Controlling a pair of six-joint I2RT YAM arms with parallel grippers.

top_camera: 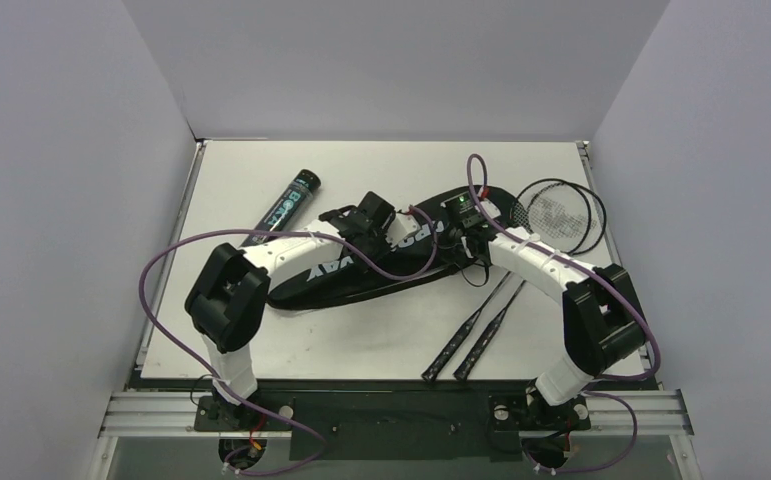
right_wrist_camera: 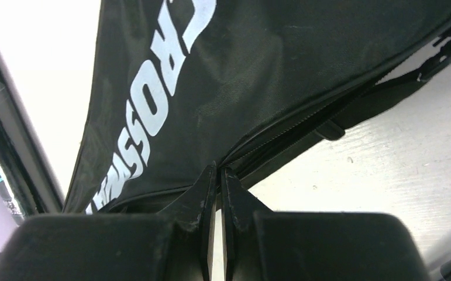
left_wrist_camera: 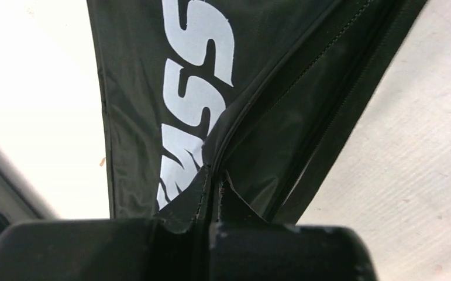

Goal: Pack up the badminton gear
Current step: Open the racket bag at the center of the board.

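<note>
On the white table (top_camera: 261, 345), a black CROSSWAY bag (top_camera: 351, 275) laid flat across the middle. Long axis diagonal: narrow handle end toward the near left, wide head end toward the far right. White lettering along that same axis.

Left gripper (left_wrist_camera: 214, 186) down on the bag's mid-section, fingers pressed together on a raised fold of fabric right at the zipper (left_wrist_camera: 269, 82). Cloth tented up toward the tips in the left wrist view.

Right gripper (right_wrist_camera: 218, 174) just beside it, nearer the wide end, fingers drawn together with only a thin slit between, tips nipping the bag's edge where the zipper line meets them. Fabric pulled up toward the tips here too. From the top view, both grippers close together over the bag, the two forearms reaching in from opposite sides.

Far left of the bag, a long black tube (top_camera: 286, 205) with teal print, lying flat, also on a diagonal: one end toward the far wall, the other toward the near left, close to the bag's narrow end.

Right of the bag, two rackets (top_camera: 454, 345) side by side and nearly parallel, handles pointing to the near edge, oval strung heads overlapping at the far right corner, just beyond the bag's wide end.
</note>
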